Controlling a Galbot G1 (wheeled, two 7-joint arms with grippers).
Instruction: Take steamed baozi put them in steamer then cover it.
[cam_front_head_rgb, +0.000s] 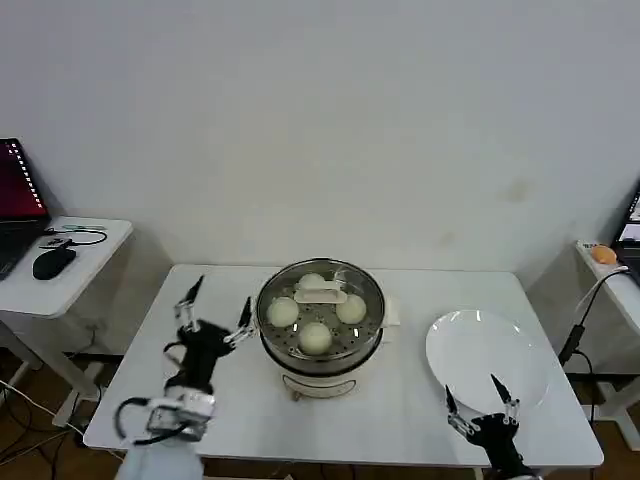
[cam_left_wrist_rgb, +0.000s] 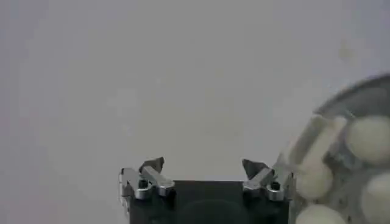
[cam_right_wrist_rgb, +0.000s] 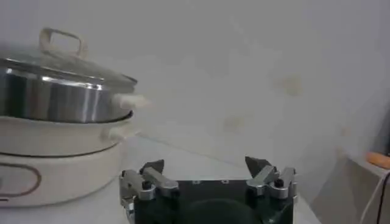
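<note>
1. On the white bench (cam_front_head_rgb: 400, 420), seen from the head view, the steamer (cam_front_head_rgb: 320, 350) stands at the middle on its white base, with the cover (cam_front_head_rgb: 372, 290) seated level on its rim.
2. Through the glass, the head view shows four steamed baozi (cam_front_head_rgb: 315, 337) on the perforated floor: one at the far side, one to each side, one nearest the robot.
3. To the steamer's right lies a white plate (cam_front_head_rgb: 485, 355), flat and bare, close to the steamer but apart from it.
4. From the right wrist view comes the steamer's side profile: steel wall, white base (cam_right_wrist_rgb: 55, 152), a stubby white side handle, and the cover's handle (cam_right_wrist_rgb: 61, 42) rising as an upright loop, which the head view flattens.
5. That handle (cam_front_head_rgb: 320, 293), a white bar, lies with its long axis running left to right across the cover's centre in the head view.
6. Left hand (cam_front_head_rgb: 215, 310) hovers just left of the steamer, fingers spread wide and gripping nothing; the left wrist view places its fingertips (cam_left_wrist_rgb: 256, 167) next to the cover's edge.
7. Right hand (cam_front_head_rgb: 480, 400) sits at the bench's near edge by the plate, fingers likewise apart and empty.
</note>
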